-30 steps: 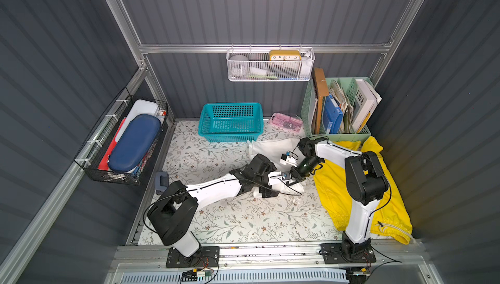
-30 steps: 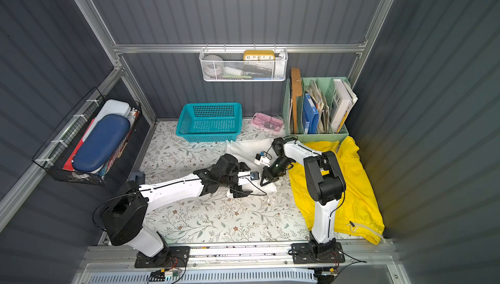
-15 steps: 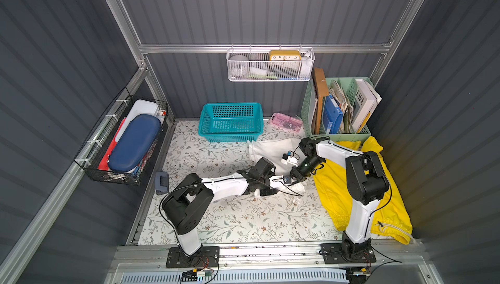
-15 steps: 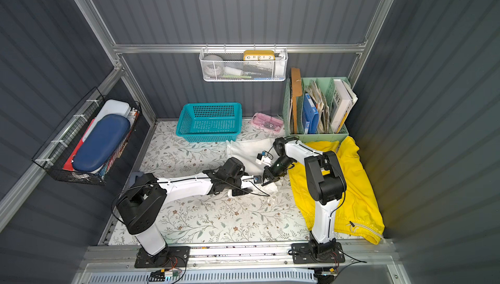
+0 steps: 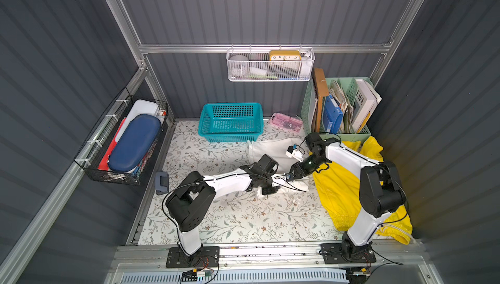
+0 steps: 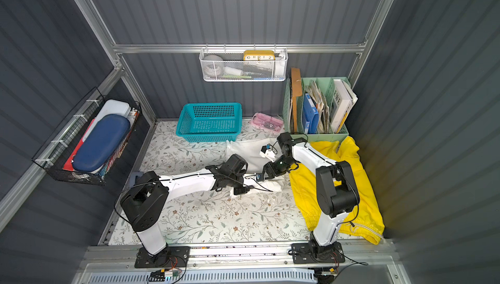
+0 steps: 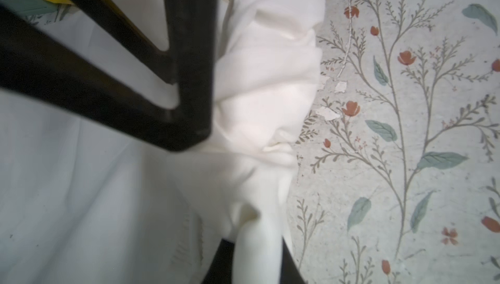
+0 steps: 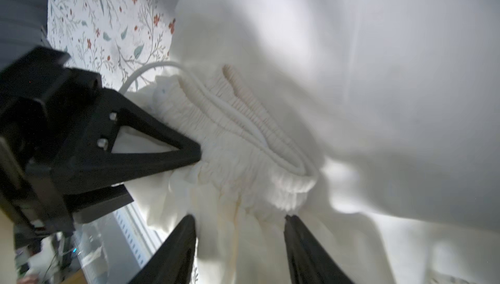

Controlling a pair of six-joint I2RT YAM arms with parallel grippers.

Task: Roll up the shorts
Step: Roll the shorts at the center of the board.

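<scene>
Cloth: limp, light white fabric shorts (image 7: 259, 93). My left fingers (image 7: 220, 265) pinch the bunched edge, lower centre; right fingers (image 8: 176, 253) spread.

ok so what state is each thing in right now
white shorts: near edge bunched into a partial roll, rest flat
yellow shorts: spread out, not rolled
left pincer: shut on the white shorts' bunched edge
right pincer: open, at the white shorts' waistband
teal basket: upright, looks empty
</scene>
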